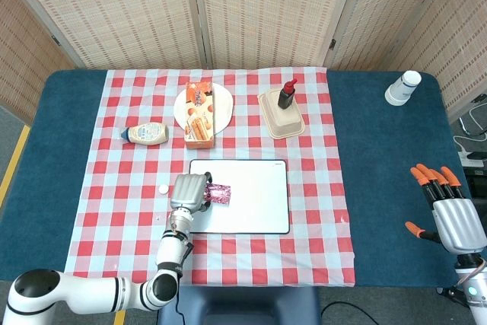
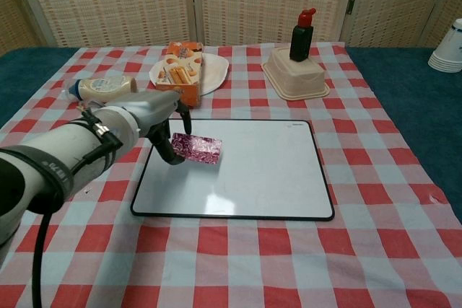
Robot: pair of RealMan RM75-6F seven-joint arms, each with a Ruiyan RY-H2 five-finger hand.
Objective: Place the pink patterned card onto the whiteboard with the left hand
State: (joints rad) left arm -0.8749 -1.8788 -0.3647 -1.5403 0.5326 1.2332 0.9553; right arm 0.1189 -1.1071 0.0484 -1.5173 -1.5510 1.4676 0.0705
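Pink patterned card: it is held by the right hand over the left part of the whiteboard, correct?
Not quite. The left hand holds the pink patterned card, not the right; the chest view shows this. The right hand is far off at the table's other side, holding nothing. The card is indeed over the left part of the whiteboard.
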